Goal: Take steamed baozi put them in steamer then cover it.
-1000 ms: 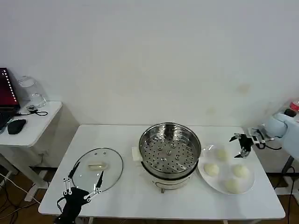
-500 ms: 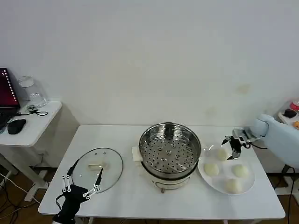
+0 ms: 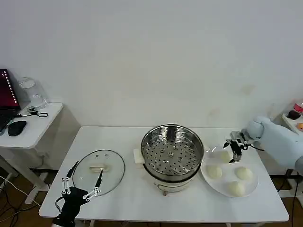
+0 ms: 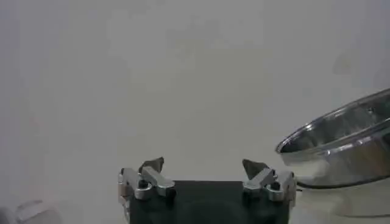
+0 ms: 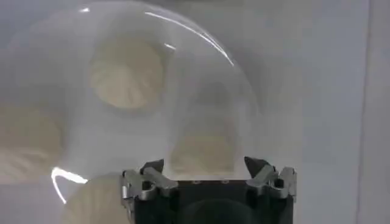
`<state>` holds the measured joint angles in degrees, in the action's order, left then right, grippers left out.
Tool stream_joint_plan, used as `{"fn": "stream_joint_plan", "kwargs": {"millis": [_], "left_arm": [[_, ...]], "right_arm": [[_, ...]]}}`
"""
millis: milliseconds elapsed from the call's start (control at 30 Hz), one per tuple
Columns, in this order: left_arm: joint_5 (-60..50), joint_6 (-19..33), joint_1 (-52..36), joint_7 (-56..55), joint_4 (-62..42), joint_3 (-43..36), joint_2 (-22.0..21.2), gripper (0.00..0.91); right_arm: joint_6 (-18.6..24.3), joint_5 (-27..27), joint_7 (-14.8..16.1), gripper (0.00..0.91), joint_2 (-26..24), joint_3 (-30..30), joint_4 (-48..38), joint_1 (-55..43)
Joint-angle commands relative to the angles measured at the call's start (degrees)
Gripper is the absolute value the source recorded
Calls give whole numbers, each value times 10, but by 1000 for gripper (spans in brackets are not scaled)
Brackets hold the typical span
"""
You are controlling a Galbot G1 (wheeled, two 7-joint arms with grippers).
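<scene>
Right gripper (image 3: 235,150) over plate (image 3: 252,188) beside steamer (image 3: 172,152), fingers spread, empty | four steamed baozi (image 3: 214,171) on plate | left gripper (image 3: 81,182) idle, fingers spread; we judge risk: soft bun squashed by hard pinch.

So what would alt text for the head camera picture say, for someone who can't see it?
The robot's open right gripper hovers over the back bun of four steamed baozi on a white plate, beside an empty steel steamer. The open left gripper waits by a glass lid on the white table.
</scene>
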<state>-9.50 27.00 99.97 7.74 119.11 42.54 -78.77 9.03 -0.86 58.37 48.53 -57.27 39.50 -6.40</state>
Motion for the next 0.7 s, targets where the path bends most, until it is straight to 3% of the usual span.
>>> {"fn": "stream_joint_plan", "kwargs": {"millis": [33,700], "left_arm": [[0,-1,-2,0,0,2,2,907],[-4,-2,-5,-1,-1,-2,-6,907]], "right_arm": [[1,17,2,907,16,10,-34,5],[5,24,6,796,25,15,-43,4]]}}
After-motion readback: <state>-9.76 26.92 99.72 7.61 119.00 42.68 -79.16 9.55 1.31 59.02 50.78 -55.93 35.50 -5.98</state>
